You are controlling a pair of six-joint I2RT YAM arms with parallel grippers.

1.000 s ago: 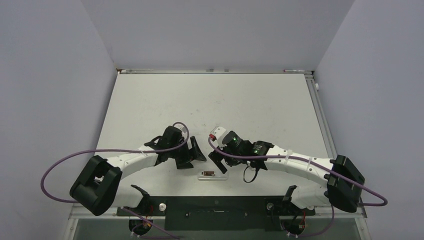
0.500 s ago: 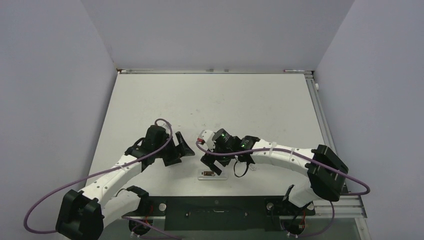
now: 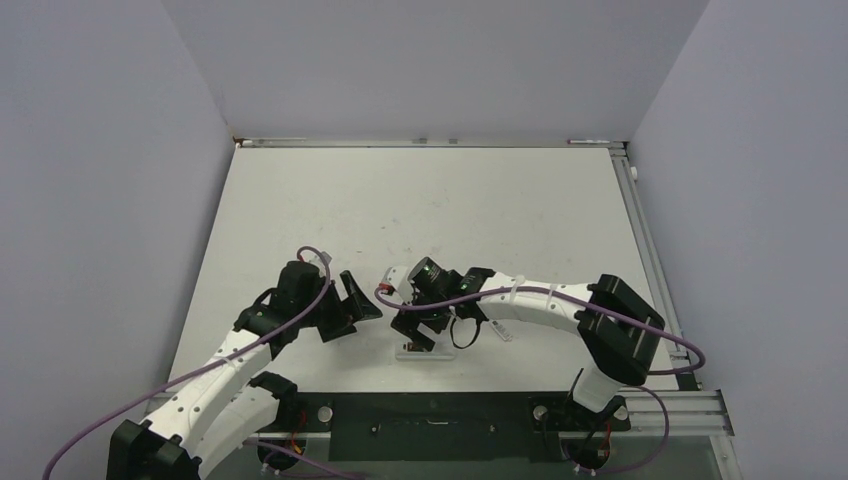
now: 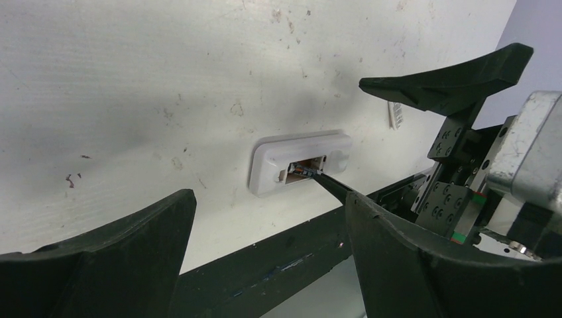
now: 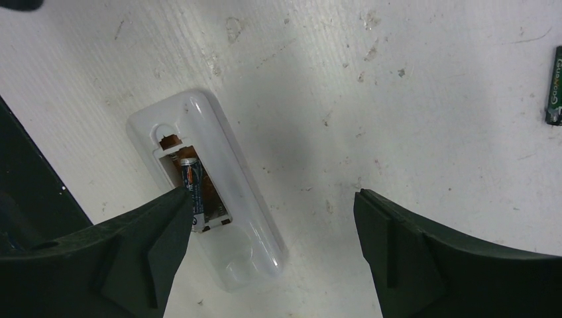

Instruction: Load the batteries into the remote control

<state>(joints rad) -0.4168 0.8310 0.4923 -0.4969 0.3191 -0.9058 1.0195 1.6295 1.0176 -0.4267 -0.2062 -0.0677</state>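
The remote control (image 5: 242, 189) lies back-up near the front edge of the table (image 5: 397, 99), one battery (image 5: 192, 182) in its open compartment (image 5: 171, 142), a second battery (image 5: 554, 86) loose well apart. The right gripper (image 5: 270, 199) spreads wide over it, a fingertip (image 5: 173, 202) at the compartment; the left gripper (image 4: 268, 199), also wide, hangs just beside.

"What is the work surface?"

"A white table (image 3: 450, 200). It's scuffed and speckled with small dark marks (image 4: 68, 179)."

"And around it?"

"Plain pale grey walls (image 3: 430, 60) stand at the table's left, far and right sides. A metal rail (image 3: 648, 260) runs along the table's right edge, and a thin strip (image 3: 430, 142) runs along its far edge."

"The near side?"

"A black mounting plate (image 3: 430, 415) spans the table's near edge. A small white printed tag (image 4: 395, 114) lies flat on the table, near that edge."
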